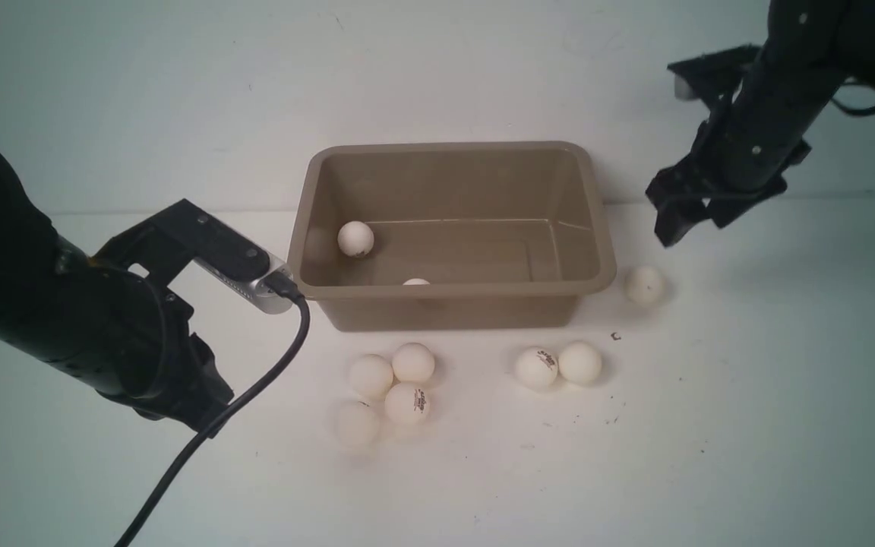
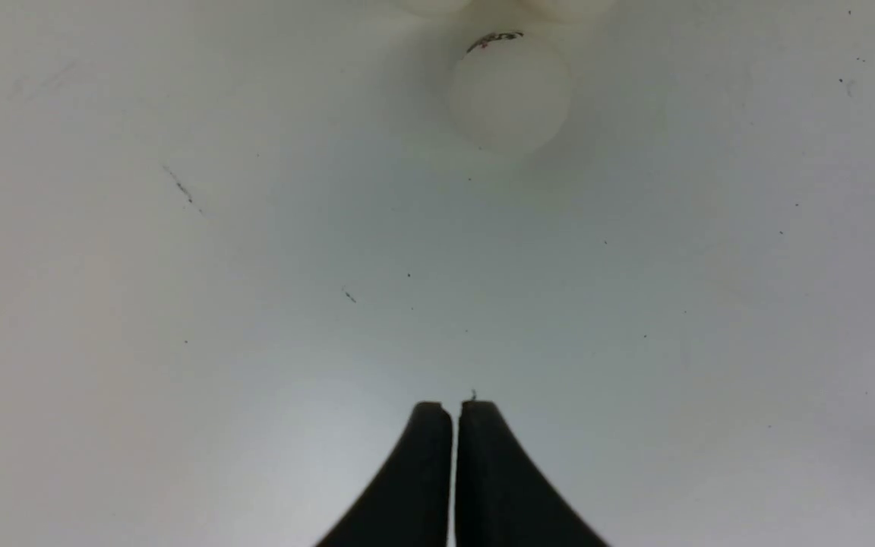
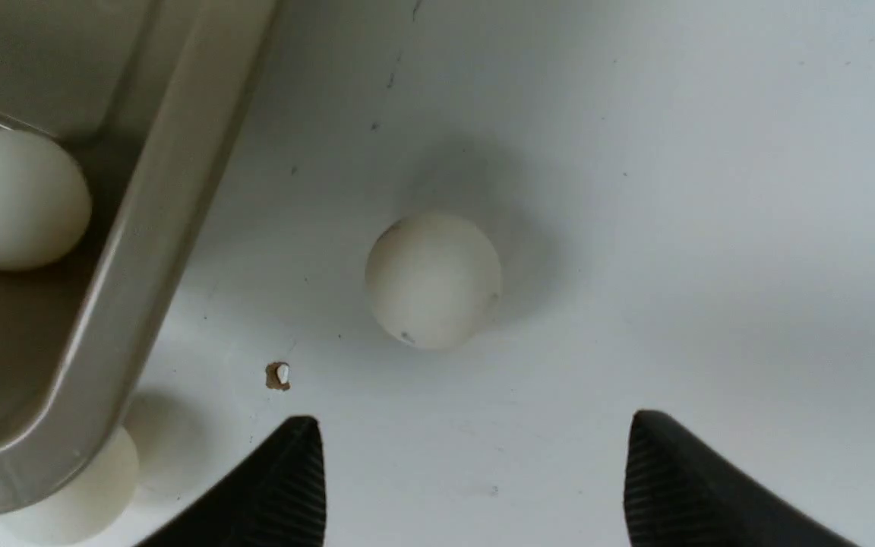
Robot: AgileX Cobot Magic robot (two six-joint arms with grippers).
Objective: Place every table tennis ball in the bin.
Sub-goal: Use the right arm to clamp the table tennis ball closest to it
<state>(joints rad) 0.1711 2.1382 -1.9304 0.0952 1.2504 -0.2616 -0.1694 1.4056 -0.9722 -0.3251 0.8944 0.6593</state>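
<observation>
The tan-brown bin point(image 1: 483, 287) stands at the table's middle. One white ball point(image 1: 355, 238) lies inside at its left, and another point(image 1: 416, 282) peeks over the front rim. In front of the bin lie several clustered balls point(image 1: 407, 403) and a pair point(image 1: 536, 368). A single ball point(image 1: 644, 285) lies right of the bin. My right gripper point(image 1: 692, 220) hangs open and empty above and behind that ball point(image 3: 433, 279), its jaws point(image 3: 475, 433) wide apart. My left gripper point(image 2: 454, 410) is shut and empty above bare table, short of a logo ball point(image 2: 510, 91).
The bin's rim point(image 3: 156, 228) is close beside the single ball, and a ball point(image 3: 16, 199) shows inside it. A small brown chip point(image 1: 615, 336) lies on the white table. The left arm's cable point(image 1: 255, 395) trails down at front left. A pale wall stands behind.
</observation>
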